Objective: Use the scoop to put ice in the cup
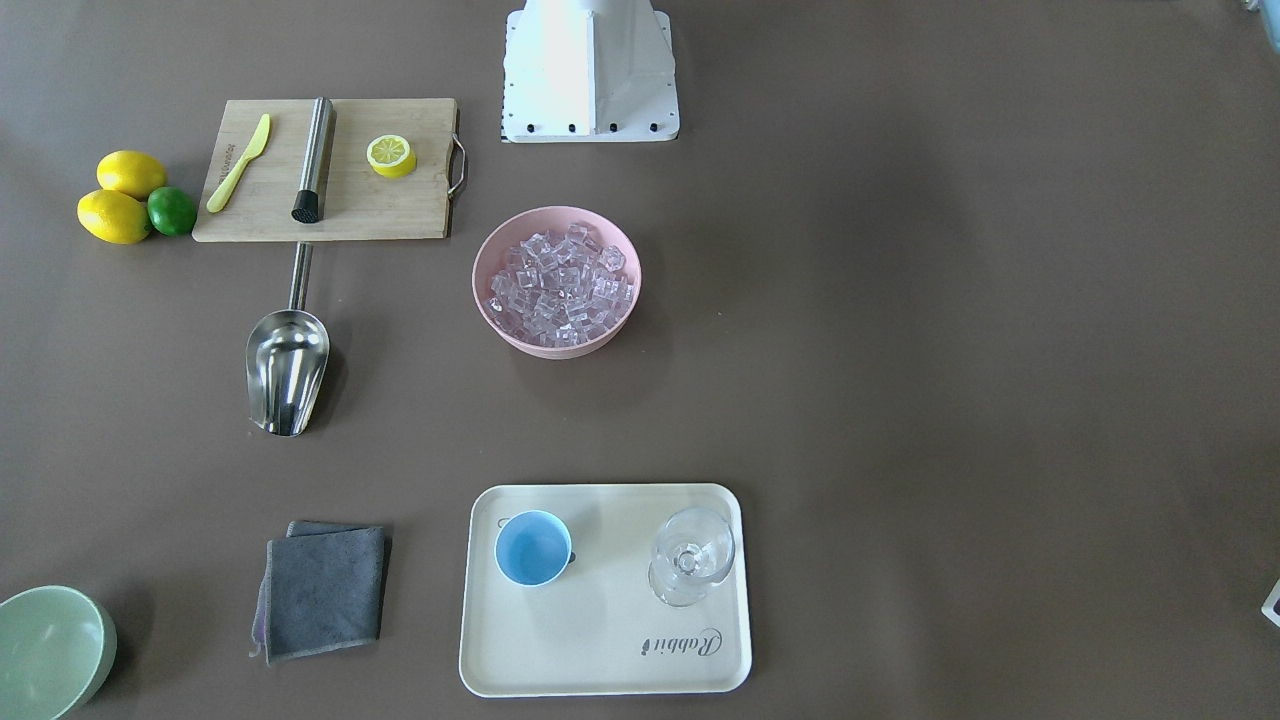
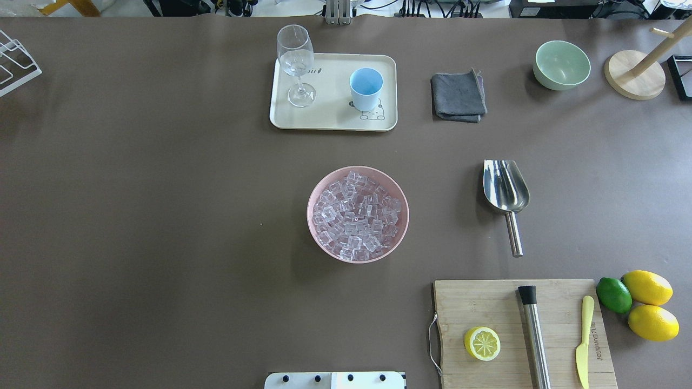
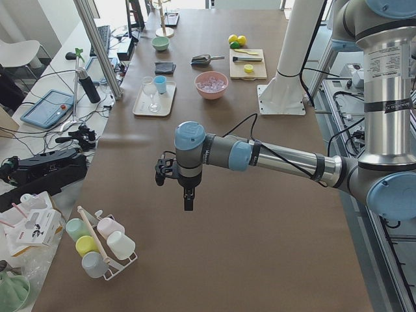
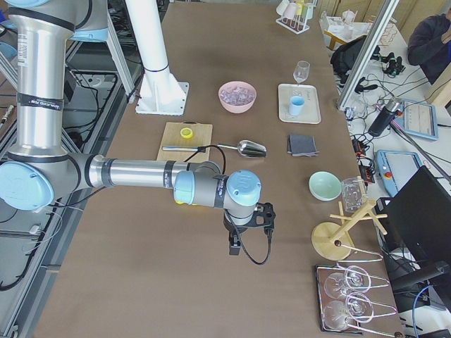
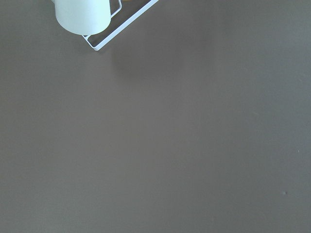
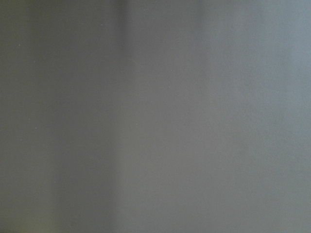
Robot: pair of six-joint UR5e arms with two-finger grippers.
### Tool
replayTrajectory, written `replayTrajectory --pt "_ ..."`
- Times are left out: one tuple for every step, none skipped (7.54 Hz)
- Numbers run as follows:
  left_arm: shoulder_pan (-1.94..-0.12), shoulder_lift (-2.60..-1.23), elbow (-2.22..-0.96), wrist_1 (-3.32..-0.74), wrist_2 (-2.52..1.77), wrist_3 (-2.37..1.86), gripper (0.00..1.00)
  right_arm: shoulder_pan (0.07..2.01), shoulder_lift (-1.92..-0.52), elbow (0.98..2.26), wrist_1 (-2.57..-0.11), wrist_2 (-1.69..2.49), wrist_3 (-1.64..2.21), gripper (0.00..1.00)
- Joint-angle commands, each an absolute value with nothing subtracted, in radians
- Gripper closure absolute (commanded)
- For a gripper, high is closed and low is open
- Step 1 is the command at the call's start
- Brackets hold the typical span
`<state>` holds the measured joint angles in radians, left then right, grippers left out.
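Left tool: seen only in the left side view, hanging above bare tabletop; how far open, cannot tell. Right tool: seen only in the right side view, likewise above the tabletop, gap unreadable. Overhead view shows neither arm. There, the scoop lies flat, apart from the pink bowl holding the ice. Cup stands upright on the tray near the stemmed glass.

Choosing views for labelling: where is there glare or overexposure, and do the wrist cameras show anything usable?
Exterior front-facing: the white robot base is blown out, and the shiny steel scoop carries bright streaks. Left wrist view: bare brown table, with a white cup at the top edge. Right wrist view: only that table, featureless, shaded in bands.
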<state>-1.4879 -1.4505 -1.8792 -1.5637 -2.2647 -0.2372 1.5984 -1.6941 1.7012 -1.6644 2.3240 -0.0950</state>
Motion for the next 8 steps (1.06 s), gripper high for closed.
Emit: replayTrajectory --pt "-1.489 -1.439 -1.856 -1.619 -2.281 -0.238 0.02 1.598 -1.697 1.701 -1.664 2.325 -0.095 0.01" --pt "-1.488 -1.405 -1.853 -1.682 -2.281 -0.239 0.02 1.598 -1.695 1.700 -1.664 2.326 -0.095 0.00" --pt "-1.489 -1.404 -1.850 -1.693 -2.281 -0.241 0.02 1.598 -1.695 1.697 -1.664 2.327 -0.097 0.01" --pt "-1.489 -1.408 -1.850 -1.690 -2.281 -0.241 0.02 1.598 -1.694 1.695 -1.664 2.327 -0.100 0.00" --pt "-1.489 -1.408 -1.845 -1.687 -2.281 -0.241 0.02 1.598 -1.689 1.697 -1.664 2.327 -0.097 0.01" --pt "-1.489 -1.410 -1.845 -1.686 -2.280 -0.241 0.02 1.598 -1.687 1.694 -1.664 2.327 -0.095 0.00" --pt "-1.496 -1.410 -1.851 -1.683 -2.276 -0.242 0.02 1.598 -1.686 1.698 -1.664 2.329 -0.094 0.01" --pt "-1.494 -1.413 -1.859 -1.680 -2.269 -0.242 0.02 1.598 -1.684 1.709 -1.664 2.326 -0.095 0.01"
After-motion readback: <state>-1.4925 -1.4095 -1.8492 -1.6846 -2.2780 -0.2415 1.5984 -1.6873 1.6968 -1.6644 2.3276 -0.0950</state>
